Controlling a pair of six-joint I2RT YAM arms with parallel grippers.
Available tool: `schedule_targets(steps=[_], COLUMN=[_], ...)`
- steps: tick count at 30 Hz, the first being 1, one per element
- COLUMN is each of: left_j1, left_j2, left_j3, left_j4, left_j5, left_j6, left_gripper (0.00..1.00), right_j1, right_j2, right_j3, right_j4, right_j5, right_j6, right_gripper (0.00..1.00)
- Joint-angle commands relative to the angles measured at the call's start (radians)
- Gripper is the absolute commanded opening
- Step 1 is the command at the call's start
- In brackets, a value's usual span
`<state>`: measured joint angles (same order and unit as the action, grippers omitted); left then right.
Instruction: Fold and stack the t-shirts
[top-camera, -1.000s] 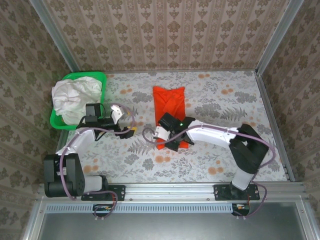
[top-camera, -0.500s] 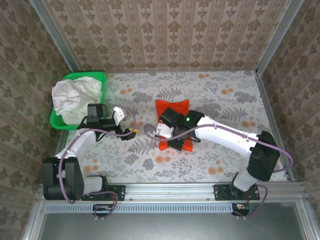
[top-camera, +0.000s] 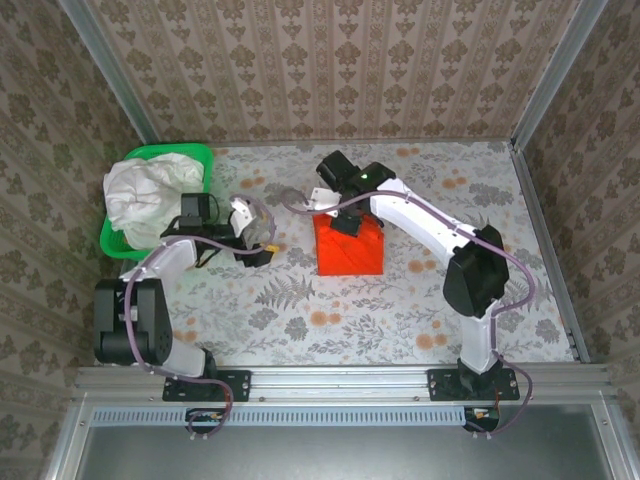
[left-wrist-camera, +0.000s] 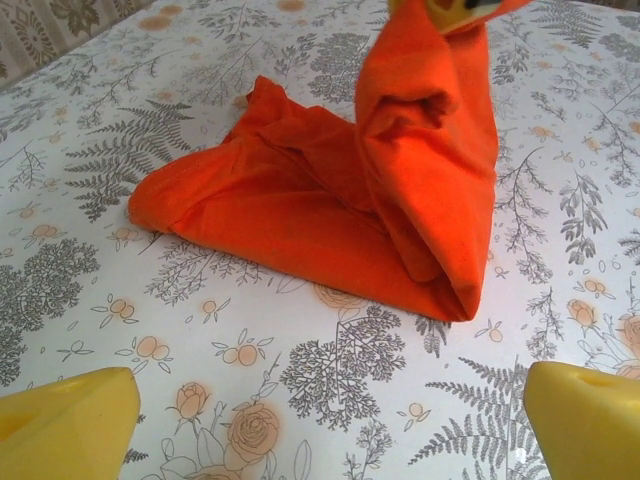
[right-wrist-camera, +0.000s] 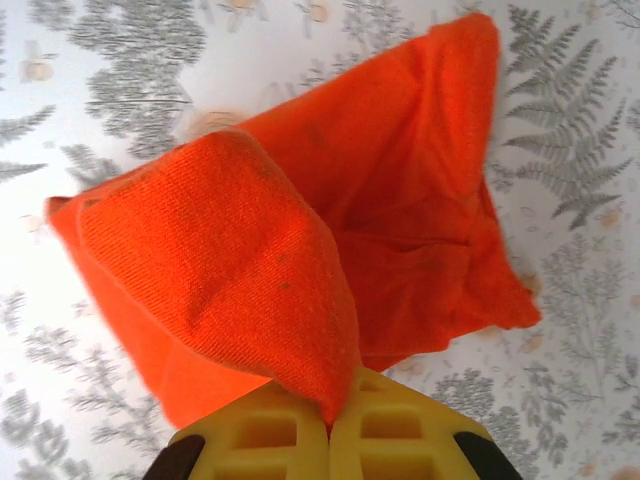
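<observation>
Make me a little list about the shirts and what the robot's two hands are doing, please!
orange-red cloth t-shirt: on the flowery table, partly folded, one edge lifted
right gripper: shut on that lifted edge
left gripper: open, holding nothing, facing the orange-red cloth t-shirt
white cloth t-shirt: crumpled in the green plastic basket
stack: not yet made

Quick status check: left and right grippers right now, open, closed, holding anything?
Left gripper: open, holding nothing.
Right gripper: closed, pinching a raised fold of the bright orange-red cloth t-shirt.
</observation>
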<state>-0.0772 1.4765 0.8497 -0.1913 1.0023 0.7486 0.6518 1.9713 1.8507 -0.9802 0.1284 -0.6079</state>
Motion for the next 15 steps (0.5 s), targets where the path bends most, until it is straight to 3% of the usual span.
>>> schedule_targets(steps=[1, 15], left_j1=[0.0, 0.002], left_j2=[0.043, 0.15], left_j3=[0.066, 0.139], left_j4=[-0.059, -0.033], left_j5=[0.022, 0.024], left_j6=[0.084, 0.098], left_gripper=[1.0, 1.0], right_j1=[-0.007, -0.027], right_j2=[0.055, 0.205], right_j3=[0.08, 0.235], right_j4=[0.028, 0.138], right_j5=[0.071, 0.173], right_j6=[-0.044, -0.062], right_gripper=[0.0, 0.0])
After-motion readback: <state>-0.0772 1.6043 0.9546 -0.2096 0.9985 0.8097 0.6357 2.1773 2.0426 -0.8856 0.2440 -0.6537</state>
